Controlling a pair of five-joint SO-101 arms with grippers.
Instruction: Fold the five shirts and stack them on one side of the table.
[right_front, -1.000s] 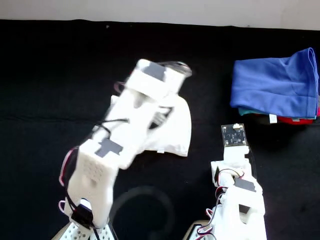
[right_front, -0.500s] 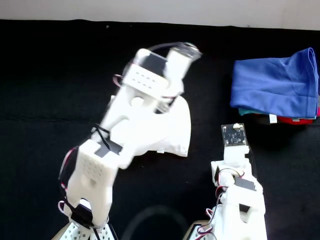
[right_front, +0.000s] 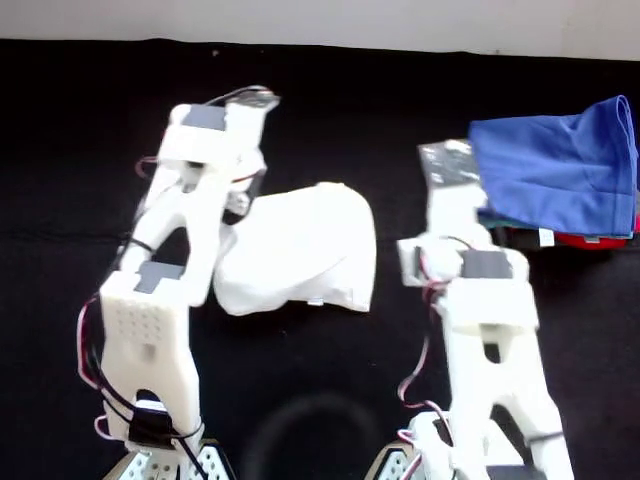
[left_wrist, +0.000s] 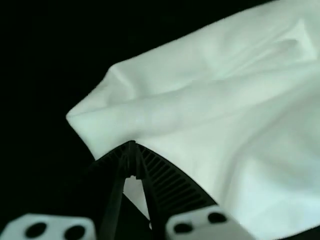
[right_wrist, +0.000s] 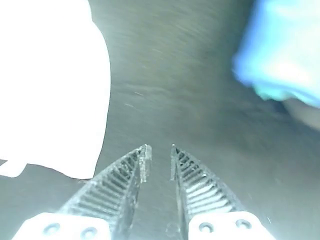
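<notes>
One white shirt (right_front: 300, 245) pinched by left gripper (left_wrist: 131, 150) — right gripper (right_wrist: 159, 155) ajar, empty, near stack (right_front: 550, 175).

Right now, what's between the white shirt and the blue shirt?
Bare black table, as the right wrist view shows; the right gripper hangs over that stretch.

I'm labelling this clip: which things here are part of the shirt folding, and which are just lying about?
Job: white shirt, pinched by the left tool; stacked blue shirt, teal shirt, red shirt; right tool, open.
Just there: black table, pale wall.
</notes>
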